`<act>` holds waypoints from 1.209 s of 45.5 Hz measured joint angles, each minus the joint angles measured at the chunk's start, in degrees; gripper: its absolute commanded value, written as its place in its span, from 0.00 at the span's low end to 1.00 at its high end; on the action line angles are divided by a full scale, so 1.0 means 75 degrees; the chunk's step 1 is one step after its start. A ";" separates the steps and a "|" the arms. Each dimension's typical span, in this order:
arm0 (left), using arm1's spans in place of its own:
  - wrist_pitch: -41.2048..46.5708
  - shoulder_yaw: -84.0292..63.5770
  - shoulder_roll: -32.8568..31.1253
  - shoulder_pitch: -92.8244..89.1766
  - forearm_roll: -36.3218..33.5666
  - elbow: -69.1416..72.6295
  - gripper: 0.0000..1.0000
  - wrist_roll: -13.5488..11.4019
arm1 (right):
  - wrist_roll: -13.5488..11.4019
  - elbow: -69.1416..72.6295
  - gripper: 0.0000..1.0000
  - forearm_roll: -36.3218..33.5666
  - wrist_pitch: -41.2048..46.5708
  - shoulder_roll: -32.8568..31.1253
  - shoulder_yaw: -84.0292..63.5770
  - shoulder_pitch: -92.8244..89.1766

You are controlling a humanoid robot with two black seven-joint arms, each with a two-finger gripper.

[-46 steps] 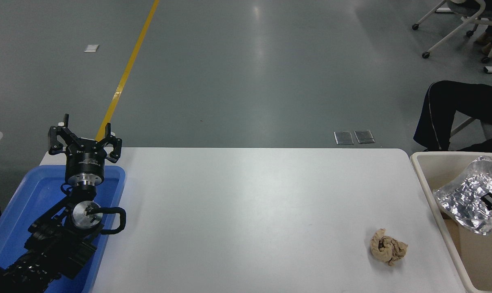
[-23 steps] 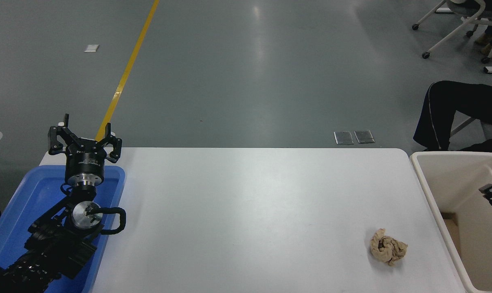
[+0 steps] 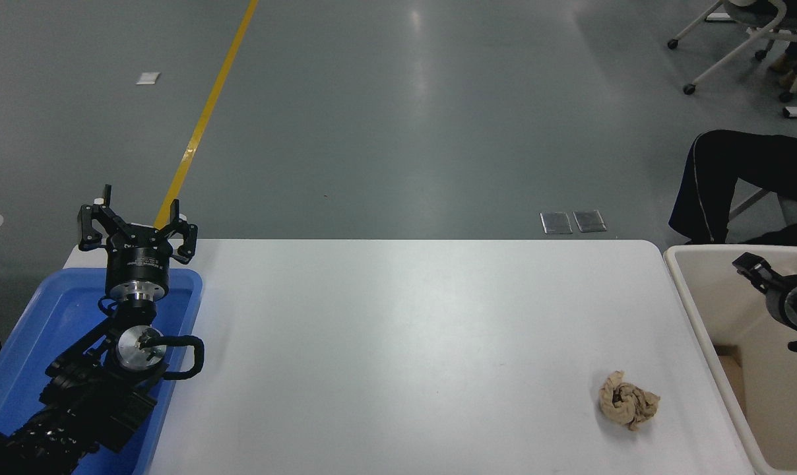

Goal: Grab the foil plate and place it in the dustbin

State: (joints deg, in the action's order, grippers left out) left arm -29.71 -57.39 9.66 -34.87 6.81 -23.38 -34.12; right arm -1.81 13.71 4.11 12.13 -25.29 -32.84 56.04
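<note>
Over the dustbin [image 3: 702,310], beside the white worktop [image 3: 405,343], the foil plate held there a second ago is no longer seen; presumably it is dropped inside, and the task judged done. The right hand [image 3: 758,272], now raised, carries nothing; its spread cannot be told. The left hand [image 3: 136,227] is parked, fingers wide.

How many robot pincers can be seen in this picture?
2. The left pincer is parked above the far end of the blue tray. The right pincer is over the dustbin at the right edge, partly cut off.
</note>
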 measured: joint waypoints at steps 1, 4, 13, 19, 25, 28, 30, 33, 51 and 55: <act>0.0000 0.0000 -0.0003 0.0000 -0.0001 0.0001 0.99 0.0002 | 0.0006 0.0211 1.00 0.0005 0.0019 -0.0012 -0.0145 0.0211; 0.0000 0.0000 -0.0005 -0.0001 -0.0002 0.0000 0.99 0.0002 | 0.0013 0.0887 1.00 0.0007 0.0058 -0.0045 -0.0542 0.0716; 0.0000 0.0000 -0.0004 -0.0004 -0.0009 -0.0002 0.99 0.0002 | 0.0022 0.2709 1.00 0.0036 0.0101 -0.0141 -0.1701 0.2434; 0.0000 0.0000 -0.0004 -0.0003 -0.0009 -0.0003 0.99 0.0002 | 0.0024 0.4361 1.00 0.0197 0.0131 -0.0260 -0.2230 0.3695; 0.0000 0.0000 -0.0001 -0.0003 -0.0009 -0.0001 0.99 0.0002 | 0.0013 0.6047 1.00 0.0717 0.0147 -0.0344 -0.2615 0.4908; 0.0000 0.0000 -0.0001 -0.0003 -0.0010 -0.0002 0.99 0.0002 | 0.0012 0.6832 1.00 0.0981 0.0163 -0.0363 -0.2818 0.5513; 0.0000 0.0000 -0.0001 -0.0003 -0.0011 -0.0002 0.99 0.0002 | 0.0013 0.7223 1.00 0.1096 0.0173 -0.0370 -0.2926 0.5845; -0.0001 0.0000 0.0000 -0.0004 -0.0016 -0.0004 0.99 0.0002 | 0.0015 0.7843 1.00 0.1260 0.0239 -0.0388 -0.3152 0.6409; -0.0012 0.0001 0.0001 0.0006 -0.0016 -0.0009 0.99 0.0002 | 0.0029 1.0459 1.00 0.1645 0.2009 -0.0924 -0.3838 0.9833; -0.0012 0.0001 0.0001 0.0007 -0.0016 -0.0010 0.99 0.0002 | 0.0027 1.0699 1.00 0.1671 0.2464 -0.1121 -0.3881 1.0278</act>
State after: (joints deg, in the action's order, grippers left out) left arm -29.80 -57.39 9.67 -34.81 6.69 -23.46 -34.10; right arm -1.61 93.95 16.64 30.61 -33.70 -61.94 133.12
